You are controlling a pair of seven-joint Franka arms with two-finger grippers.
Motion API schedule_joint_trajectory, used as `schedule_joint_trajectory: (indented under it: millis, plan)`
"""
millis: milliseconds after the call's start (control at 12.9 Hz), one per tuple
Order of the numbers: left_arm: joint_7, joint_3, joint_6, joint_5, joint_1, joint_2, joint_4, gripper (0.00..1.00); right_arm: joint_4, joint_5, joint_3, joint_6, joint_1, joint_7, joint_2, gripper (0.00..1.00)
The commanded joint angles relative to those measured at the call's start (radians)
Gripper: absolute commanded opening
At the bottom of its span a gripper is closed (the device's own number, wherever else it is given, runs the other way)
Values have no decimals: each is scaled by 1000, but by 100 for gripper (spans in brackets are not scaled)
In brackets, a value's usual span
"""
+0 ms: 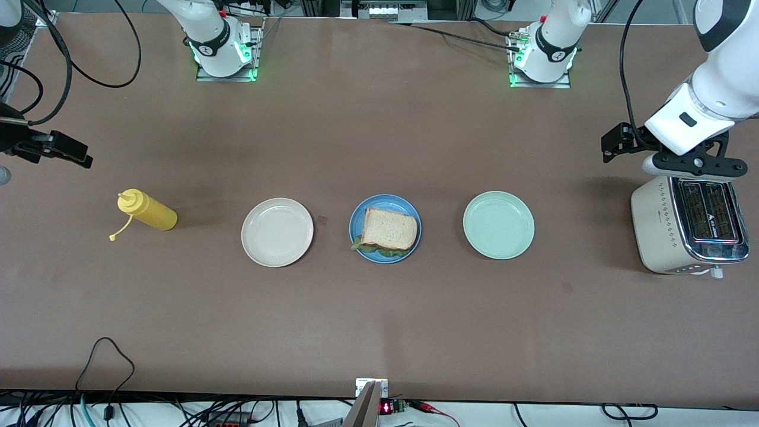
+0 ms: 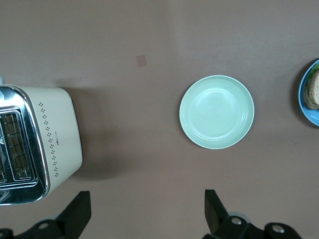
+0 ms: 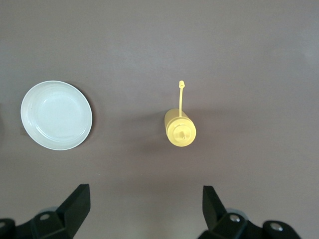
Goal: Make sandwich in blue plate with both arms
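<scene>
Sitting mid-table: sandwich (image 1: 388,230) on blue plate (image 1: 357,220), lettuce showing at edge nearer front cam. Lying beside it toward right arm's end: cream plate (image 1: 277,232), then yellow squeeze bottle (image 1: 146,212). Lying toward left arm's end: mint plate (image 1: 498,225), then toaster (image 1: 688,223). Hovering over table by toaster: left gripper (image 2: 144,211), fingers spread, holding nothing. Hovering near bottle: right gripper (image 3: 144,209), fingers apart, holding nothing.
</scene>
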Motion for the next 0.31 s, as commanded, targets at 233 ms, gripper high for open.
schedule_joint_trajectory:
  millis: [233]
  plan:
    - [-5,15,16,-12,-21,-33,-30,100,10,0,10,-9,-8,14,-1,100]
